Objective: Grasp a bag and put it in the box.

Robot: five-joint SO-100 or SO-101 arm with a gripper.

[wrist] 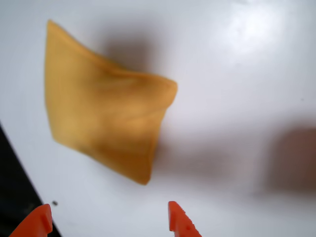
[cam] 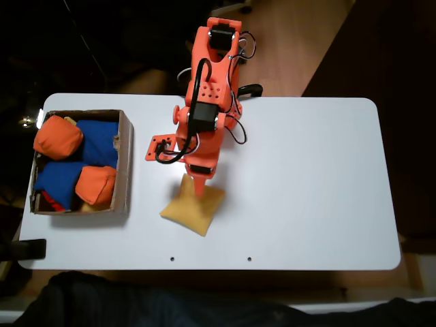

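The mustard-yellow bag [cam: 197, 211] lies flat on the white table [cam: 306, 177], near its front edge and to the right of the box. My orange gripper [cam: 193, 189] hangs just above the bag's far corner. In the wrist view the bag [wrist: 103, 123] sits ahead of the gripper [wrist: 108, 223]. The two orange fingertips [wrist: 180, 222] stand wide apart with nothing between them. The brown cardboard box [cam: 125, 163] stands at the table's left end.
Inside the box lie two orange beanbags [cam: 58, 136] [cam: 95, 185] and two blue ones [cam: 95, 143] [cam: 58, 180]. A black clamp [cam: 30, 248] grips the table's front left corner. The arm's base [cam: 221, 41] sits at the far edge.
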